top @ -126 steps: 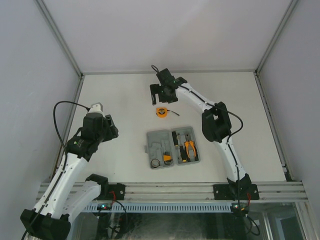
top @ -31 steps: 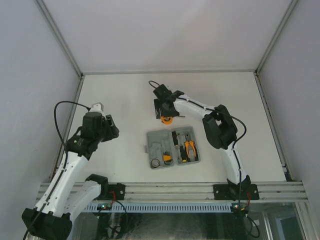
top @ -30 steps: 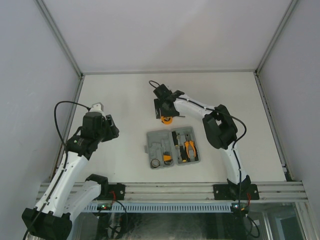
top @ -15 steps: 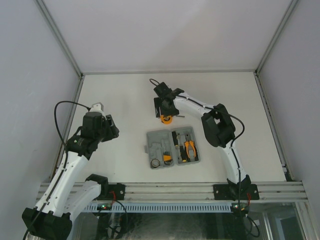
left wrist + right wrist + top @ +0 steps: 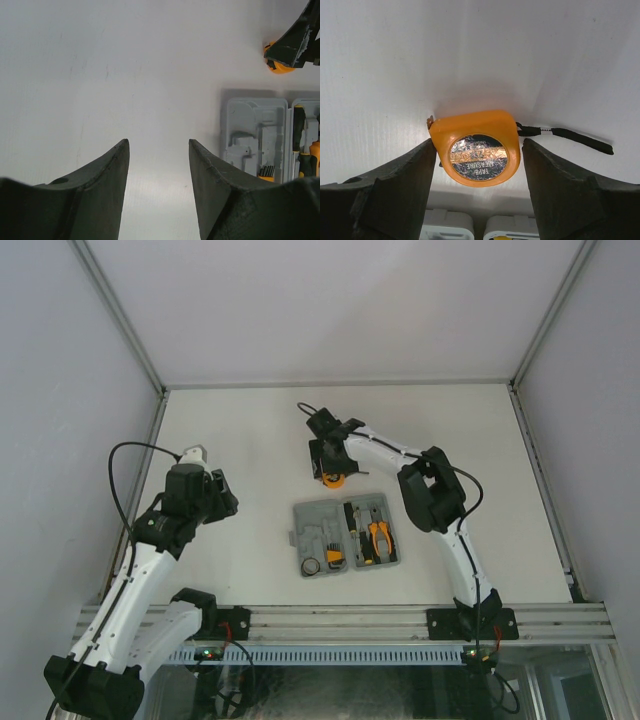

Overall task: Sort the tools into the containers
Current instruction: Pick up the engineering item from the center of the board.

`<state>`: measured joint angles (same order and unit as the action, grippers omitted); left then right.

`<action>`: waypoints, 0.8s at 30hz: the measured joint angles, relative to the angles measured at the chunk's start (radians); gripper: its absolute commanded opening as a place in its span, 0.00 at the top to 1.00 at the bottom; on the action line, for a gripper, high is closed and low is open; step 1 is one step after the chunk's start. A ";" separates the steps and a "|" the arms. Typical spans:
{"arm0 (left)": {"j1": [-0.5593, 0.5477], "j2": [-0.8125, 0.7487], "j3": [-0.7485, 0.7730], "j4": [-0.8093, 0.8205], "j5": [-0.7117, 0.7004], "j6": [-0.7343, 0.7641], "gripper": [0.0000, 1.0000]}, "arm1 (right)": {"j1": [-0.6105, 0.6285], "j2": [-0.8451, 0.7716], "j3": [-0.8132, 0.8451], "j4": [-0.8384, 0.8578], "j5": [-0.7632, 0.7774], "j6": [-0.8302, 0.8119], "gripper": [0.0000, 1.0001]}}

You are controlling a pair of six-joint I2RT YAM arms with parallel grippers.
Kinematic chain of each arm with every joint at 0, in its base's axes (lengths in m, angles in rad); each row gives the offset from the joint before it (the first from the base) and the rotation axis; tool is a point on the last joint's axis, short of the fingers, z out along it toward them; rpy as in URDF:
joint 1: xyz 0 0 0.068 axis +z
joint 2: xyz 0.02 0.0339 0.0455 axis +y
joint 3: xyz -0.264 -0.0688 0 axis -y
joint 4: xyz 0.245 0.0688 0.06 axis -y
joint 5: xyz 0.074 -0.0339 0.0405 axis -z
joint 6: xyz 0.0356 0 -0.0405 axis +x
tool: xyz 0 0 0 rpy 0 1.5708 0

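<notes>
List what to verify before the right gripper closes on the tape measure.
1. Right gripper open, one finger on each side of the tape measure: ok.
2. Tape measure lying flat, label up: ok.
3. Black strap clear of the right-hand finger: cannot tell; it trails past that fingertip.
4. Tool case open, with empty recesses showing: ok.
5. Left gripper open, empty, off to the side of the case: ok.

Overhead looking down, wrists close, all sharing tape measure (image 5: 335, 478), probably case (image 5: 316, 521)
</notes>
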<state>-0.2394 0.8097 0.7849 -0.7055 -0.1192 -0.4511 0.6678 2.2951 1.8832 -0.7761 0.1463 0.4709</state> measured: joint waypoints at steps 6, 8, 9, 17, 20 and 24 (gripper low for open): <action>0.000 0.000 0.000 0.000 0.000 0.000 0.44 | 0.004 0.014 0.009 -0.007 -0.007 -0.018 0.40; 0.000 0.000 0.000 0.000 0.000 0.000 0.43 | 0.005 0.014 0.010 -0.010 -0.009 -0.023 0.46; 0.000 0.000 0.000 0.000 0.000 0.000 0.43 | 0.005 0.014 0.010 -0.011 -0.010 -0.025 0.49; 0.000 -0.030 0.000 0.000 0.000 0.001 0.37 | -0.004 -0.030 -0.053 0.023 -0.019 -0.055 0.67; 0.000 -0.045 0.000 0.002 0.002 0.002 0.34 | -0.015 -0.110 -0.129 0.051 -0.033 -0.074 0.70; 0.000 -0.068 0.000 0.018 0.024 0.002 0.31 | -0.031 -0.286 -0.241 0.128 -0.050 -0.116 0.73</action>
<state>-0.2394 0.7414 0.7849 -0.6876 -0.0956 -0.4488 0.6369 2.0094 1.6417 -0.6483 0.0959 0.3553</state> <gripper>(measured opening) 0.667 0.598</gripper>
